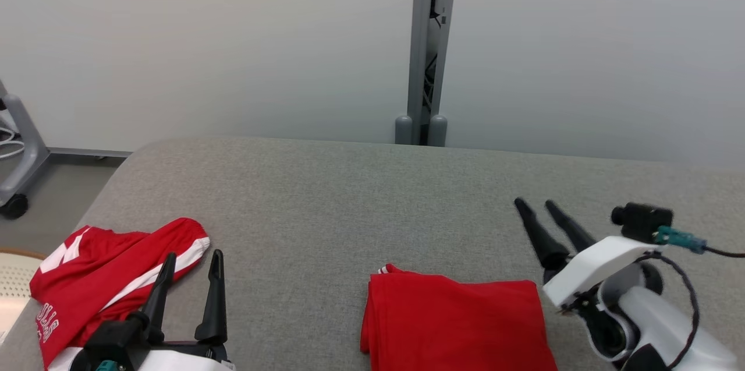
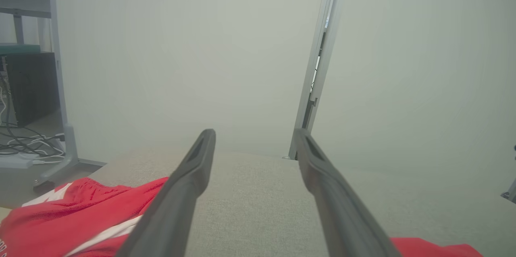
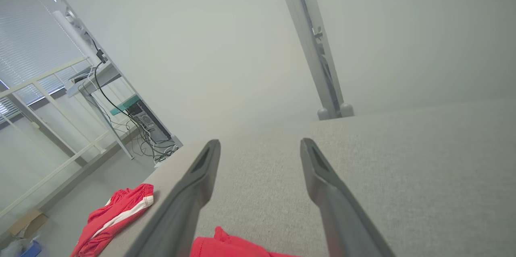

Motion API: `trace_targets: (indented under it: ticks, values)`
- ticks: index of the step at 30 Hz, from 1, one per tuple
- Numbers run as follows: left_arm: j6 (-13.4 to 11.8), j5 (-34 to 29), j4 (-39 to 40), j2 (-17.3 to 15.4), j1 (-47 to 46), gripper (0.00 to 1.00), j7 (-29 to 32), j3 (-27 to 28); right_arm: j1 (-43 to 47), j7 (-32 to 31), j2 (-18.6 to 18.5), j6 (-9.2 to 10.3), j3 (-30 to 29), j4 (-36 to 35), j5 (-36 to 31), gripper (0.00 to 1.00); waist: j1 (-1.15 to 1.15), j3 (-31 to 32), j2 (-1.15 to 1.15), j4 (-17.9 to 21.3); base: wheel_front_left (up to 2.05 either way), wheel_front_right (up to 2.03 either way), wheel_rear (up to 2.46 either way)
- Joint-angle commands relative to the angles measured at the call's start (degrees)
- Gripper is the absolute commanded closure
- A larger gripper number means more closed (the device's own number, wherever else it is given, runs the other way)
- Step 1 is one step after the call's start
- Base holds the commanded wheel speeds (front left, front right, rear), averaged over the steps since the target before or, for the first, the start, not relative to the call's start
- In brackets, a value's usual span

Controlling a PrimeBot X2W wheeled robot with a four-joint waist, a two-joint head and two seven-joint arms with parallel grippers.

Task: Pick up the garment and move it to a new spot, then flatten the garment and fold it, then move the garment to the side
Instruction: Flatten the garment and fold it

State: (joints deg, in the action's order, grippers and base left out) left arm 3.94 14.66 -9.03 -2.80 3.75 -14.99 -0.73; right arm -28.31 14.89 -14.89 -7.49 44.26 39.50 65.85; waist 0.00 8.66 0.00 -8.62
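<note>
A red garment (image 1: 454, 324) lies folded into a neat rectangle at the front middle of the grey padded table (image 1: 349, 196). Its edge shows at the bottom of the right wrist view (image 3: 225, 247) and at the lower right of the left wrist view (image 2: 435, 249). My right gripper (image 1: 534, 204) hovers open just right of it, holding nothing; its fingers stand apart over bare table in its own view (image 3: 260, 143). My left gripper (image 1: 192, 260) is open and empty at the lower left (image 2: 254, 134).
A second red garment (image 1: 110, 278) with white stripes and lettering lies crumpled at the table's left end (image 2: 60, 216) (image 3: 117, 212), beside my left gripper. A grey post (image 1: 428, 45) stands behind the table. A wheeled stand leg (image 1: 17, 149) is on the floor at left.
</note>
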Motion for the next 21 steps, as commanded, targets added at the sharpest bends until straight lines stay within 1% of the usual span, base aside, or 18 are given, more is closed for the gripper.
trace_targets:
  ticks: [1,4,7,11,13,16,18,21]
  values:
    - [-0.36,0.28,0.6,-0.23,-0.75,0.0,-0.25,0.34,0.3,0.31,-0.71,0.0,-2.69,-0.82,-3.33,0.0,0.0,-0.15,0.0,1.33,0.0,0.0,0.0]
    - [-0.72,0.11,1.62,-0.23,-1.03,0.0,-0.25,0.26,2.99,0.28,-2.39,0.0,-12.39,-4.48,-14.93,0.0,0.0,-0.51,0.0,2.88,0.0,0.0,0.0]
    - [-0.87,-0.59,2.07,-0.22,-1.6,0.0,-0.25,-0.88,6.74,0.29,-2.36,0.0,-23.56,-10.56,-28.61,0.0,0.0,-1.01,0.0,4.3,0.0,0.0,0.0]
    - [-1.7,-0.29,2.54,-0.26,-1.67,0.0,-0.25,-1.39,14.1,0.19,2.02,0.0,-34.45,-19.6,-41.82,0.0,0.0,-1.63,0.0,5.95,0.0,0.0,0.0]
    - [-1.82,-0.53,2.72,-0.22,-1.35,0.0,-0.25,-1.81,17.21,0.2,3.89,0.0,-37.5,-23.37,-46.54,0.0,0.0,-1.97,0.0,6.7,0.0,0.0,0.0]
    - [-2.12,-1.33,3.13,-0.25,-0.63,0.0,-0.25,-1.58,21.39,0.2,6.3,0.0,-39.53,-26.65,-51.65,0.0,0.0,-2.35,0.0,7.73,0.0,0.0,0.0]
    - [-2.3,-2.22,2.82,-0.23,0.23,0.0,-0.25,-1.61,23.37,0.2,7.84,0.0,-39.97,-27.59,-53.03,0.0,0.0,-2.51,0.0,8.43,0.0,0.0,0.0]
    - [-2.76,-3.3,3.39,-0.25,1.12,0.0,-0.25,-1.48,25.9,0.2,8.99,0.0,-40.44,-27.56,-53.94,0.0,0.0,-2.65,0.0,9.01,0.0,0.0,0.0]
